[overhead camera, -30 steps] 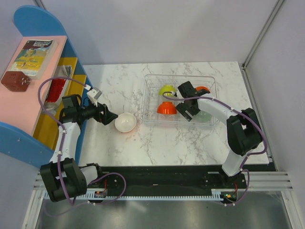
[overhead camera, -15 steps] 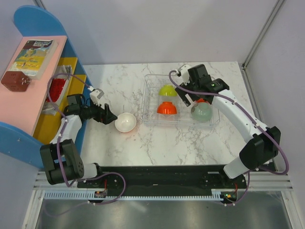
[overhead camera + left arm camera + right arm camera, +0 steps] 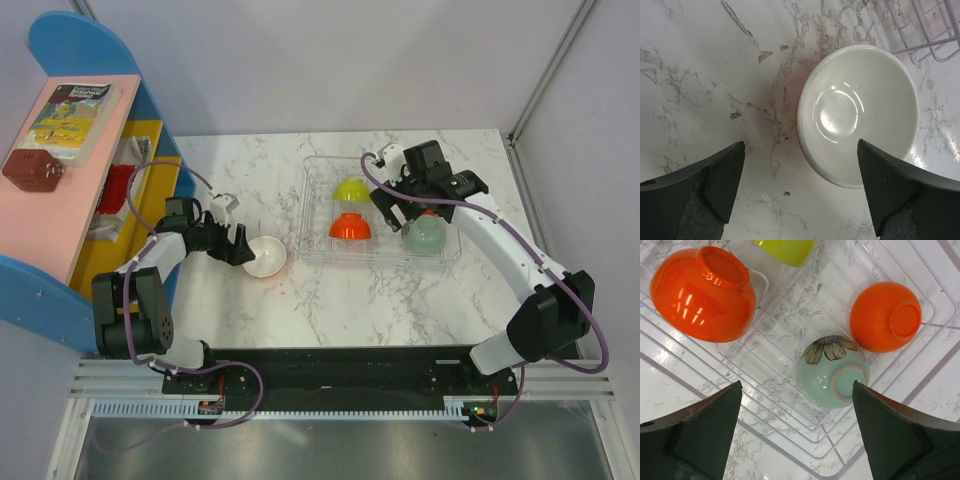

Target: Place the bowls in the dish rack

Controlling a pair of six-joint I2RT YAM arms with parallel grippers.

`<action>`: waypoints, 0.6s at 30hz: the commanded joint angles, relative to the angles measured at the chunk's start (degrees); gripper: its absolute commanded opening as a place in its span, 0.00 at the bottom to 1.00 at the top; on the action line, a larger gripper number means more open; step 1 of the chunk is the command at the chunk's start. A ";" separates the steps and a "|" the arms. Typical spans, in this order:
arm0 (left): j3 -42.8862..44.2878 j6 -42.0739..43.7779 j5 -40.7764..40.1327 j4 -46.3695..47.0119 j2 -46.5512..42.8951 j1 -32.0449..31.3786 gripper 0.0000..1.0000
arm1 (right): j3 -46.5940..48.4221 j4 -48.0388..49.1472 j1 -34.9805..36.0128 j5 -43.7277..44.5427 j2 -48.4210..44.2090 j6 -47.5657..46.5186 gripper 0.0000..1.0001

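The clear dish rack [image 3: 312, 250] holds a lime green bowl [image 3: 352, 188], an orange bowl [image 3: 350, 227], a pale mint bowl [image 3: 424, 236] and a second orange bowl [image 3: 429, 211], all upside down. From the right wrist I see the same orange bowl [image 3: 702, 295], lime bowl [image 3: 787, 250], second orange bowl [image 3: 885, 315] and flower-painted mint bowl [image 3: 832, 371] on the rack ribs [image 3: 780, 330]. My right gripper [image 3: 392, 210] [image 3: 797, 383] hovers open above them, holding nothing. One more bowl [image 3: 265, 256] [image 3: 857, 115], white inside, stands upright on the table. My left gripper [image 3: 238, 246] [image 3: 801, 145] is open at its left rim.
A blue shelf unit with a pink top [image 3: 50, 190] stands along the left table edge, with a book [image 3: 72, 118] on top and items in yellow bins. The rack's corner [image 3: 927, 42] lies just right of the loose bowl. Grey walls close in the back and right.
My right arm rose from low over the mint bowl and moved toward the back of the rack. My left gripper came down beside the white bowl and turned downward.
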 commanded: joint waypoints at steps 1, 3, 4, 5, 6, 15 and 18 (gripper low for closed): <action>0.61 1.90 -5.40 3.19 1.01 -3.10 1.00 | -1.29 1.84 -0.17 -5.13 -3.94 -0.79 0.98; 0.35 1.90 -6.62 3.37 1.18 -4.42 0.96 | -2.26 2.54 -0.17 -5.48 -4.56 -0.80 0.98; 0.35 1.81 -7.15 3.37 1.53 -4.78 0.90 | -2.61 2.72 -0.17 -5.66 -4.65 -1.06 0.98; 0.35 1.90 -7.51 3.37 1.71 -5.04 0.86 | -3.31 2.89 -0.25 -6.36 -4.74 -1.15 0.98; 0.35 1.99 -8.03 3.46 1.80 -5.57 0.80 | -3.49 3.07 -0.17 -6.45 -5.00 -1.23 0.98; 0.70 1.90 -10.06 3.19 2.77 -7.24 0.18 | -4.63 3.60 -0.25 -9.17 -3.95 -0.89 0.98; 0.79 1.99 -9.89 3.02 2.59 -7.33 0.02 | -4.72 3.86 -0.17 -10.23 -3.16 -0.27 0.98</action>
